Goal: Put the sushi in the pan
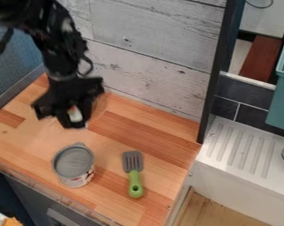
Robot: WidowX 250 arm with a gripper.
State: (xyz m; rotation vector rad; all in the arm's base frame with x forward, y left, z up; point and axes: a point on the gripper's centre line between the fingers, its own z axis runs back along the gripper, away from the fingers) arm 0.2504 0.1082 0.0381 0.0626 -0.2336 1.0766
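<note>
The black gripper [75, 120] hangs low over the back left of the wooden counter, behind the can, with its fingers pointing down. Between them sits a small white piece [75, 114], which appears to be the sushi; the gripper is shut on it, and the fingers cover its sides. I see part of a pan on the counter. An open-topped grey metal can [73, 161] stands upright at the front left.
Right of the can lies a spatula [134, 176] with a green handle and grey slotted head. A wooden plank wall [150, 57] rises behind the counter [162, 132]. A dark post [213, 88] and a white ribbed drainboard [241, 148] are at the right.
</note>
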